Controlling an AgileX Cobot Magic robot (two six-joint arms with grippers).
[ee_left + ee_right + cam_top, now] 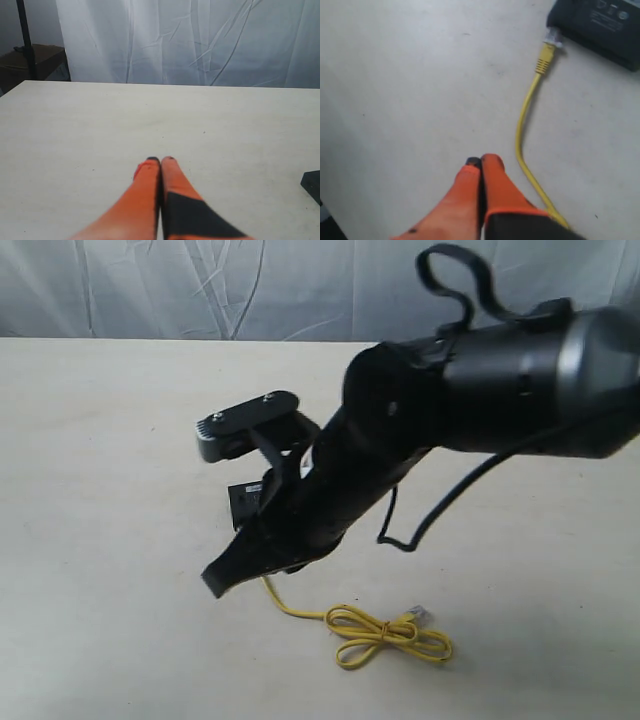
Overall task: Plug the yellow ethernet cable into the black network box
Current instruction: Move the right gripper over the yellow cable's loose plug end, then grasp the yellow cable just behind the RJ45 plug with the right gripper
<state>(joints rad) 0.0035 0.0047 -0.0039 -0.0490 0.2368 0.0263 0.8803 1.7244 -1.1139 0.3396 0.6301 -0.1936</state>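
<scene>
The black network box lies flat on the pale table, and in the exterior view only a corner of the box shows behind my right arm. One clear plug of the yellow ethernet cable sits against the box's side port. The cable runs to a looped bundle with a free clear plug. My right gripper is shut and empty, just beside the cord and short of the box. My left gripper is shut over bare table.
My right arm fills the exterior view's middle, its black lead drooping in mid-air. A black corner shows at the left wrist view's edge. White curtain hangs beyond the far table edge, beside dark furniture.
</scene>
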